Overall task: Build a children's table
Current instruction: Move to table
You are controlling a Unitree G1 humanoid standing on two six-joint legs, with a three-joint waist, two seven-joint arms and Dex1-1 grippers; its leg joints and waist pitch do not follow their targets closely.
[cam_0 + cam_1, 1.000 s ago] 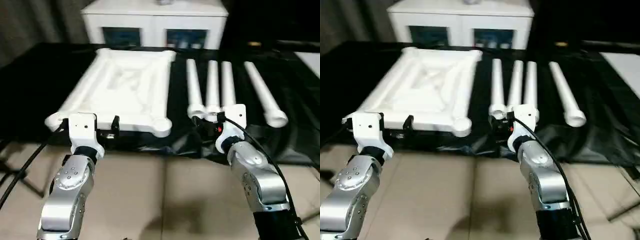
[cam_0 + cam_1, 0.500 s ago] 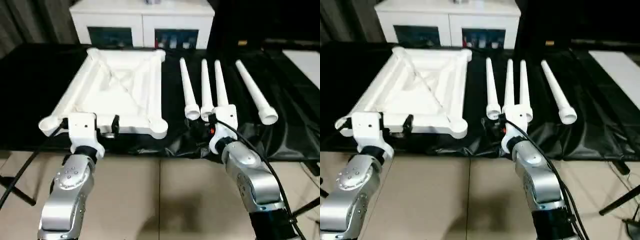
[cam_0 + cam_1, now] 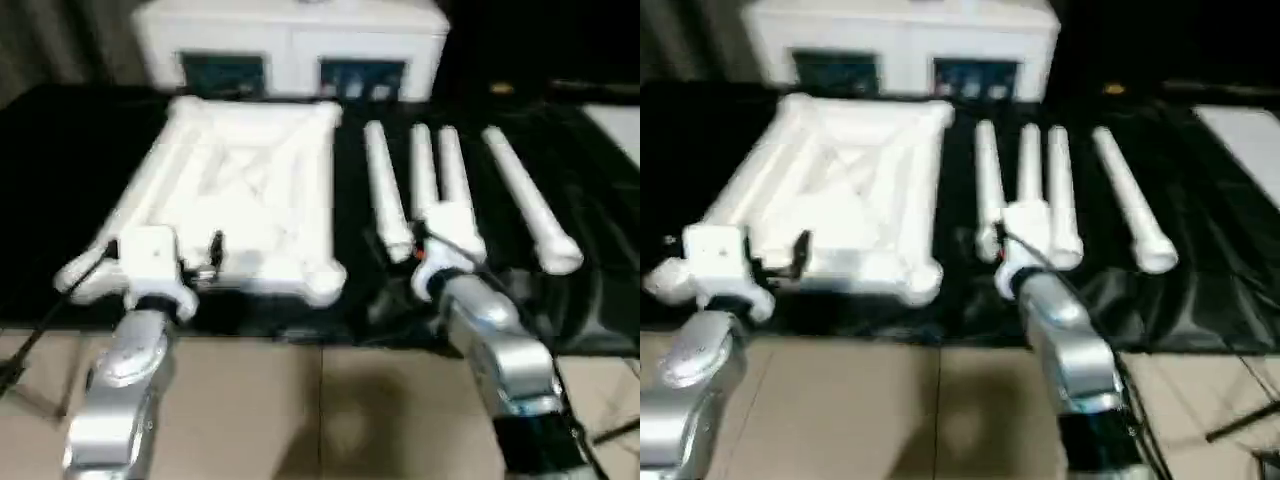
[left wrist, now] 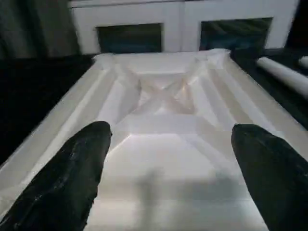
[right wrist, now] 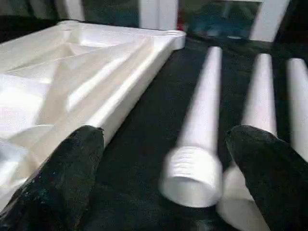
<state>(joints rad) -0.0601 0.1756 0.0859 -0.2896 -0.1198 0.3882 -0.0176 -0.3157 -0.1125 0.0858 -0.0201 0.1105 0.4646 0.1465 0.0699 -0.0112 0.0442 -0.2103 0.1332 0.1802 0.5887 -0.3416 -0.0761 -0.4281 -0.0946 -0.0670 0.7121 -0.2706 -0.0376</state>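
Four legs (image 3: 455, 200) lie just ahead of the wide-spread right hand (image 5: 163, 159).

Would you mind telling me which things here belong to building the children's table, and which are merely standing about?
Belonging to the job:
- tabletop, lying ribbed side up
- four legs, lying beside it on the black cloth

Merely standing about:
- white cabinet with dark glass doors, behind the work

Black gap between tabletop (image 3: 250, 185) and legs (image 3: 425, 185); passable
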